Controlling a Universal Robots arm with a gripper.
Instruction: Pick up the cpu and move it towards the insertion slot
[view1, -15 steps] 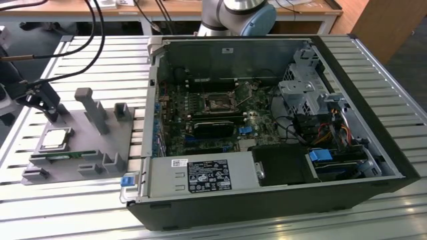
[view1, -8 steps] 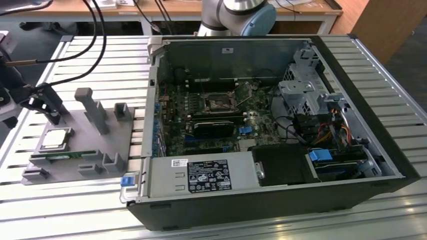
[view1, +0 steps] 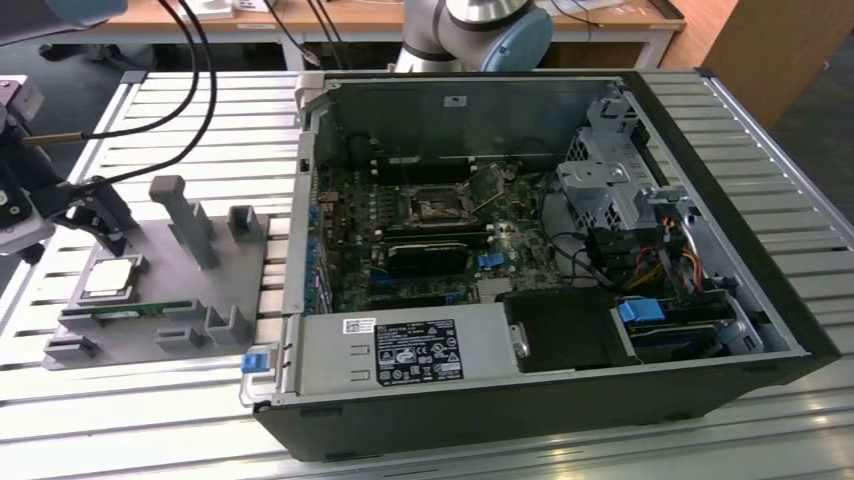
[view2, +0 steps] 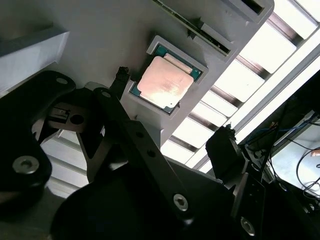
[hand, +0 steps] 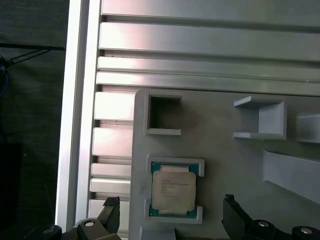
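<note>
The gripper (hand: 171, 209) hangs with its fingers (hand: 111, 209) spread wide. The cpu (hand: 173, 190) lies flat between them in its recess of the grey tray (hand: 220, 165), seemingly still below the tips. Closing off-centre could snag the recess walls or tip the chip.
</note>
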